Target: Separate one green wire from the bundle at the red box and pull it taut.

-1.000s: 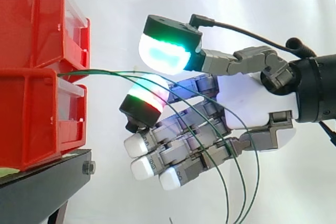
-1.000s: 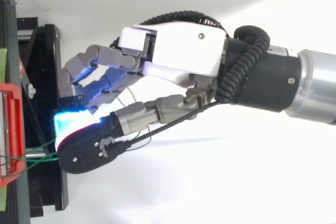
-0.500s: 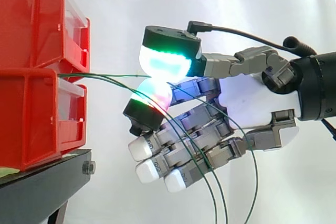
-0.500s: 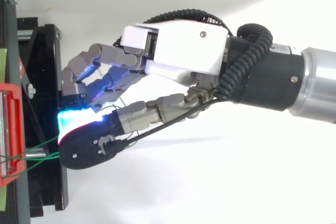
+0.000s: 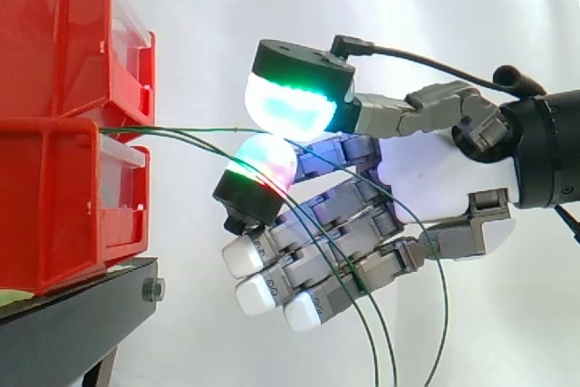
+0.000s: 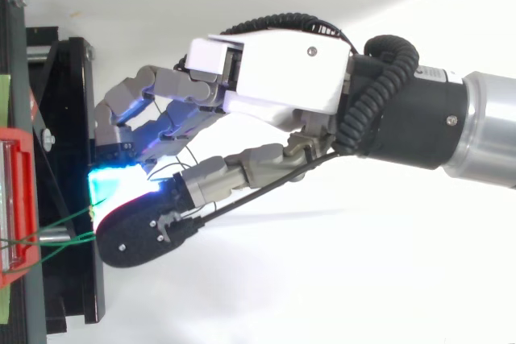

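Several thin green wires come out between the two stacked red bins at the left of the side view. One green wire runs nearly straight and level from the bins to my hand. It is pinched between the thumb pad glowing green and cyan and a finger pad glowing red and green. The other green wires arc loosely down across the curled fingers and off the bottom edge. From above, the hand reaches left toward the red bin, where the wires leave it.
The bins rest on a black stand, whose edge lies just below and left of the fingertips. In the top view the stand sits mostly left of the fingertips. A white curtain forms the backdrop.
The thumb pad came down onto the finger pad, closing on one wire. That wire went from a slack arc to a straight line, and the hand shifted slightly right.
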Robot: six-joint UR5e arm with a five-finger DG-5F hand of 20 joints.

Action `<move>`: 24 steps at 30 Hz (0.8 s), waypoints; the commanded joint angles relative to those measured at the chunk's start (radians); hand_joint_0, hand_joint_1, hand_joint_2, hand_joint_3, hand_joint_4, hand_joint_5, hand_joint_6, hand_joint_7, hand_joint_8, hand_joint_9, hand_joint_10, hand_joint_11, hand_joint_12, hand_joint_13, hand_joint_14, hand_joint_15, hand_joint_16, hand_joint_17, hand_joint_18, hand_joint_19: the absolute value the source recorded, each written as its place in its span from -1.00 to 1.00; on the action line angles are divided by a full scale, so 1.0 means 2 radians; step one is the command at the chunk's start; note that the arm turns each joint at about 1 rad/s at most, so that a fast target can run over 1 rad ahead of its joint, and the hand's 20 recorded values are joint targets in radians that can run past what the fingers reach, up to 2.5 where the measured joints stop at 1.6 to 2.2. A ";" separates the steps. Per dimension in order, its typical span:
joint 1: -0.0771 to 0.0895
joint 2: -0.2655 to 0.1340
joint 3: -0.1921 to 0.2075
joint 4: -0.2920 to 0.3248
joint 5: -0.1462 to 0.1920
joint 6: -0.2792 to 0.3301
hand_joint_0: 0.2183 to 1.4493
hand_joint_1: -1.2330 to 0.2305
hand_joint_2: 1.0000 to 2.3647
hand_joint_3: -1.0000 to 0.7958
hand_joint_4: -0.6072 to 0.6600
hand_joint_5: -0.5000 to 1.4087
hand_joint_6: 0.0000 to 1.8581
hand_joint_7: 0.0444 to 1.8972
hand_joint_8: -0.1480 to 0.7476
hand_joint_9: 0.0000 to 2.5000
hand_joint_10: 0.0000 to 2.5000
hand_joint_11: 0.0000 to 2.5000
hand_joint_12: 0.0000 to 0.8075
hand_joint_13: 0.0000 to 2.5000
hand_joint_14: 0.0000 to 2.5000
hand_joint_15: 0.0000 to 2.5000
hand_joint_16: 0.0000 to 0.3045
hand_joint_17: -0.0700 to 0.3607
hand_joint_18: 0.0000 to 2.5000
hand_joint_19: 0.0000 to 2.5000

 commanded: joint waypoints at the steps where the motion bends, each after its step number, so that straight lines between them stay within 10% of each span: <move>1: 0.000 0.000 0.000 0.000 0.000 0.000 -0.52 -0.08 -1.00 -0.44 0.24 -0.66 -0.12 0.04 -0.05 -0.29 -0.99 -0.64 -0.09 -0.41 -0.99 -0.76 -0.60 -0.04 -0.48 -0.65; 24: -0.001 0.000 0.006 -0.002 0.000 0.000 -0.34 -0.31 -0.97 -0.10 0.05 -0.66 -0.06 0.13 -0.07 -0.29 -0.99 -0.62 -0.14 -0.42 -0.99 -0.76 -0.62 -0.08 -0.50 -0.65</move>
